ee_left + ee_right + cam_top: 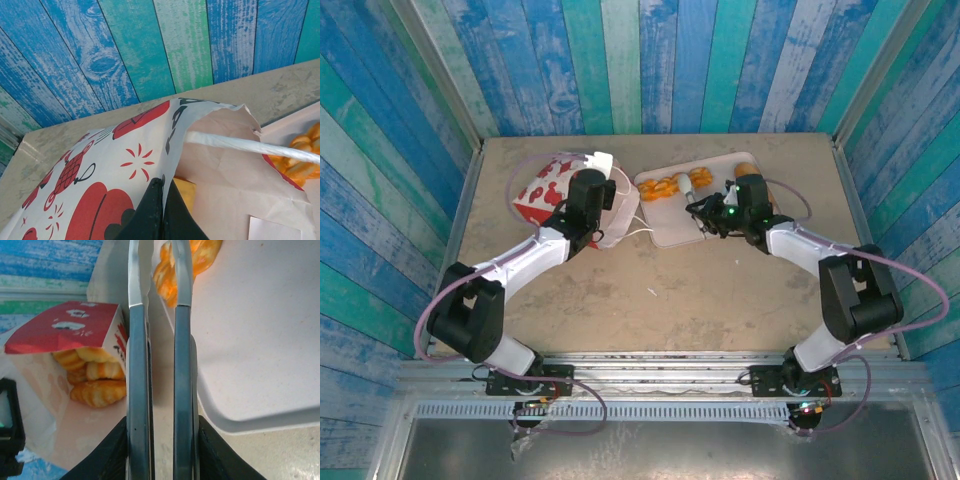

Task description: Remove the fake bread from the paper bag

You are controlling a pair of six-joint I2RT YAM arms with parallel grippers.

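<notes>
The left gripper is pinched together on the rim of the paper bag, which lies on its side on the counter with its mouth held open. The right gripper is clamped on metal tongs, their tips over a white tray that holds some toy bread. More toy rolls sit inside the bag. The task seems partway done; next, the tongs must reach into the bag and close on a roll. The counter is sandy, and blue-green plank walls surround it.
</notes>
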